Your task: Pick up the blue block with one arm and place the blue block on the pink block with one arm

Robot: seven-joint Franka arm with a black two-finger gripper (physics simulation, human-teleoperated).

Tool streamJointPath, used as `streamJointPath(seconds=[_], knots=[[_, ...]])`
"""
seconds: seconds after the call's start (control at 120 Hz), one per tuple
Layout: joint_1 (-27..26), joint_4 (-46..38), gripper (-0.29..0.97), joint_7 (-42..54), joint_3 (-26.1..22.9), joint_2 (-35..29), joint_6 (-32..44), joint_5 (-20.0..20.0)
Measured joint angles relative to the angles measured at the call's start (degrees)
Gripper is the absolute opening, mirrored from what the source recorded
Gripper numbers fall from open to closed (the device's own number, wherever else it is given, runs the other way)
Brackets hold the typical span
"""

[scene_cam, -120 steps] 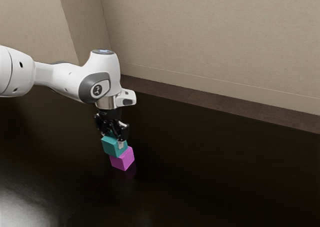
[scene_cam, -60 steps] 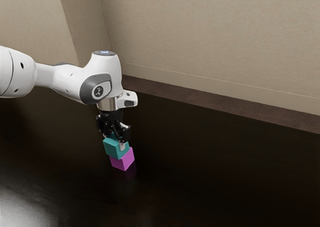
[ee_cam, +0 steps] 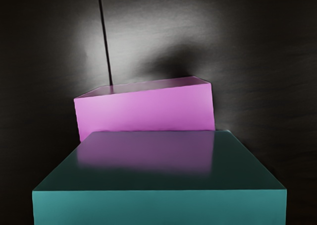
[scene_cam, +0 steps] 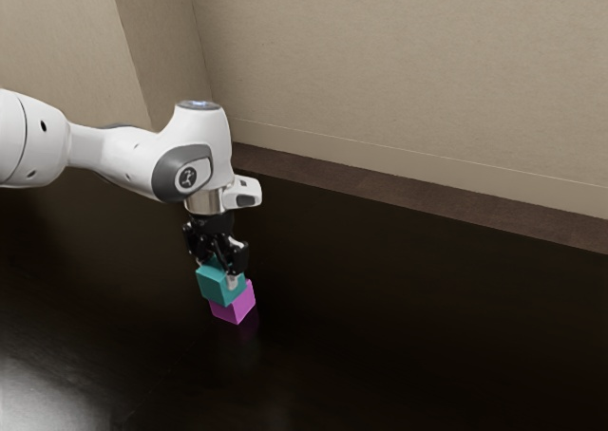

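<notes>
- Gripper (scene_cam: 225,277) was clamped on blue block (scene_cam: 213,284), fingers on two sides.
- Blue block was right over pink block (scene_cam: 237,309); contact unclear.
- Pink block sat on dark table (scene_cam: 427,336).

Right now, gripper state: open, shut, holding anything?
Gripper: shut on the blue block, held just over the pink block.

A dark glossy table (scene_cam: 427,336) runs back to a beige wall (scene_cam: 399,70).
</notes>
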Motion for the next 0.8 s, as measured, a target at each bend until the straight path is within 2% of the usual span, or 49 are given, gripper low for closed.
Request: streamJointPath(seconds=[0.225,0.433,0.517,0.667,0.8], knots=[[0.02,0.02,0.56,0.13,-0.07,-0.05,0.29,-0.08],[0.03,0.48,0.64,0.29,-0.48,-1.65,0.41,-0.13],[0.12,0.5,0.65,0.38,-0.88,-5.11,0.18,-0.34],[-0.46,0.69,0.67,0.56,-1.57,-15.66,-4.1,-1.44],[-4.97,8.03,0.67,0.54,-1.42,-20.65,-11.69,-1.86]])
